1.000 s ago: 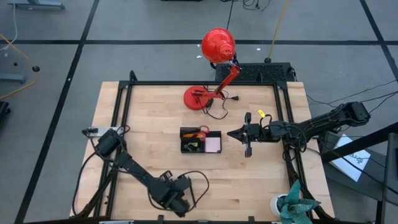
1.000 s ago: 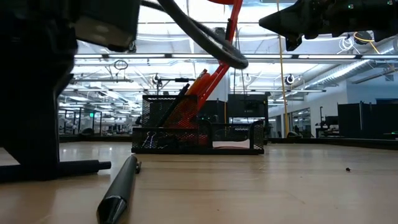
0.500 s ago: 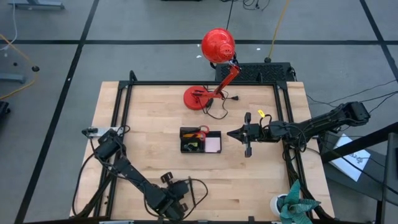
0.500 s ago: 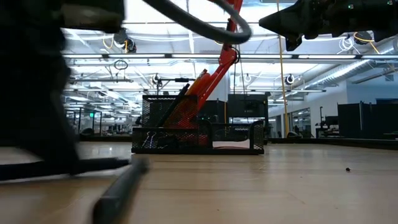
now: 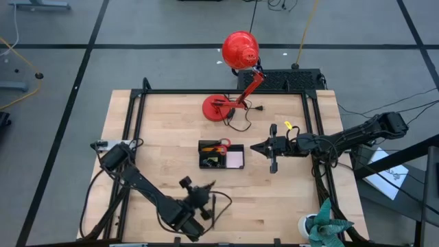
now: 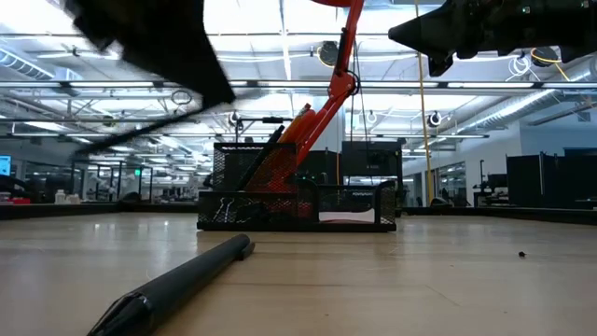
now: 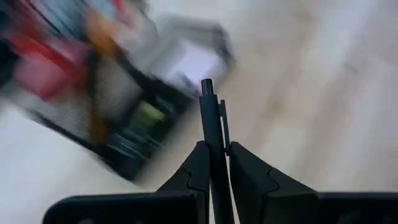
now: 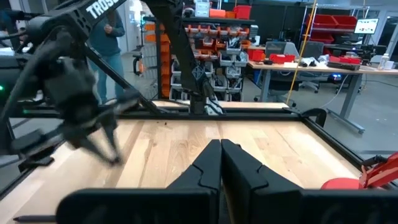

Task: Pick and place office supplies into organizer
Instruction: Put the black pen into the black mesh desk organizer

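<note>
Near the table's front edge, the left gripper point(image 7: 214, 165) is clamped on a black pen point(image 7: 211, 134), while another dark pen point(image 6: 177, 280) lies on the wood. The organizer point(image 5: 221, 155) sits mid-table, supplies inside. To its right the right gripper point(image 5: 255, 147) hovers, fingers pressed together, holding nothing.

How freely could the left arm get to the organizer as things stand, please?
Probably freely. The left gripper, shut on a pen, hangs over bare table near the organizer, with nothing between them. The right gripper waits, shut, off the organizer's other side.
</note>
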Tool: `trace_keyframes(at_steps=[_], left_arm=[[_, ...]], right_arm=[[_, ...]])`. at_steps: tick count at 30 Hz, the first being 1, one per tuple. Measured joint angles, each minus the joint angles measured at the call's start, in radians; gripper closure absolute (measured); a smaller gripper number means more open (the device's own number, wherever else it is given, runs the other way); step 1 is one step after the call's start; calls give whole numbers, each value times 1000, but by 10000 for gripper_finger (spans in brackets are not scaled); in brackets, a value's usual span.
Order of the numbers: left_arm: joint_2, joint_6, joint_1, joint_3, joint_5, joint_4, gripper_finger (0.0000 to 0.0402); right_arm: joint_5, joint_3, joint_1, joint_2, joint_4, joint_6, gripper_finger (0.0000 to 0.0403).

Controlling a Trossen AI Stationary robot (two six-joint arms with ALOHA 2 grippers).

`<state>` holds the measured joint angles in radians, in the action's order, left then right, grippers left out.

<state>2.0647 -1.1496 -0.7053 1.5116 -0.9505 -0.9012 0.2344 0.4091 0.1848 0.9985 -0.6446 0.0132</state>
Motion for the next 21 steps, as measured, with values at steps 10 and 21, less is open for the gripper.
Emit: trace_keyframes(at_steps=[10, 21], left_arm=[[-173, -28, 25, 1, -411, -272, 362], [-312, 373, 161, 1, -254, -166, 362]], right_arm=[[0, 0, 0, 0, 3, 0, 399], [0, 0, 0, 0, 2, 2, 399]])
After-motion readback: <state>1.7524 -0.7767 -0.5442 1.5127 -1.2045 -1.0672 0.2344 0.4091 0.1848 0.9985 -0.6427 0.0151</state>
